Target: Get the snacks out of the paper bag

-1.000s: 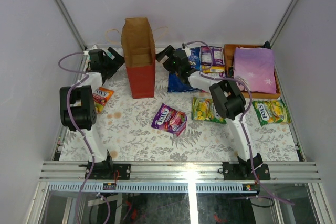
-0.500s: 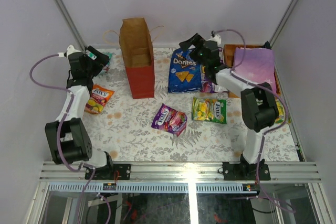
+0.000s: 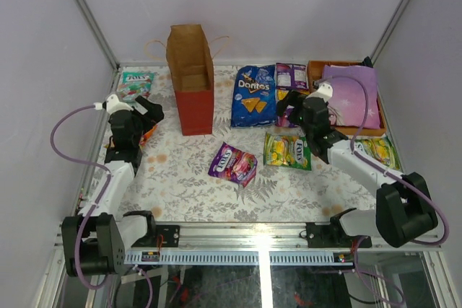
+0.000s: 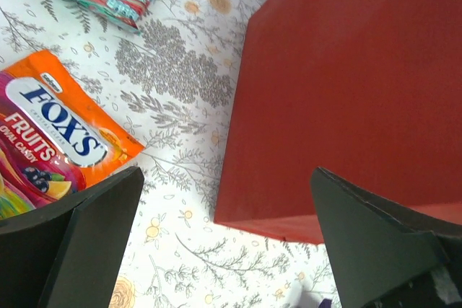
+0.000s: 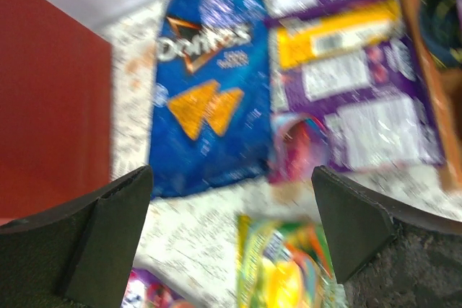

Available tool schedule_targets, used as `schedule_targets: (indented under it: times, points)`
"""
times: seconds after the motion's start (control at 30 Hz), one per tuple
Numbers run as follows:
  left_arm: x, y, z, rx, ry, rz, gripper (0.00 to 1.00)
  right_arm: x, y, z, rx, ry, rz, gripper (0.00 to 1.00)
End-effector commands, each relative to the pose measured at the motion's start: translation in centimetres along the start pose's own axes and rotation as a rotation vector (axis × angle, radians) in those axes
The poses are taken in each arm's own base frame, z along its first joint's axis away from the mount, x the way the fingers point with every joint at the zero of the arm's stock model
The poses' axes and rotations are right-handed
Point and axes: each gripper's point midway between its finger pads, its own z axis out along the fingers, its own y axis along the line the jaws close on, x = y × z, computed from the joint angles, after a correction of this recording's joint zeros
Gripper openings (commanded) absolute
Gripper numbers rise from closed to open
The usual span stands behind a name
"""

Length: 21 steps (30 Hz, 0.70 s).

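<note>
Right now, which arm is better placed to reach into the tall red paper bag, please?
Left, probably: the left gripper, open, sits beside the tall red paper bag; the right gripper hangs farther off, over purple packets.

The paper bag (image 3: 190, 99) stands near the table's (image 3: 180, 192) far edge, left of centre. To its right lie the Doritos bag (image 3: 254, 96), a smaller pack (image 3: 291, 76), then the tray (image 3: 315, 70) in the far right corner. A corner packet (image 3: 136, 81) lies far left, with the Fox's Fruits packet (image 4: 50, 131) before it. The middle packet (image 3: 233, 163) lies before both bags.
</note>
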Motion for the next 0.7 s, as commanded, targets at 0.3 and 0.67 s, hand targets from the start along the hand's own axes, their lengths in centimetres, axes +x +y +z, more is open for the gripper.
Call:
schedule_targets:
  times: [0.3, 0.67]
  points:
    - [-1.6, -2.5, -1.2, 0.103, -0.170, 0.204, 1.00, 1.3, -5.5, -4.3, 0.168, -0.056, -0.017, 0.99]
    - [-2.5, -3.3, -2.1, 0.104, -0.195, 0.207, 1.00, 1.3, -3.5, -3.7, 0.066, -0.038, -0.050, 0.99]
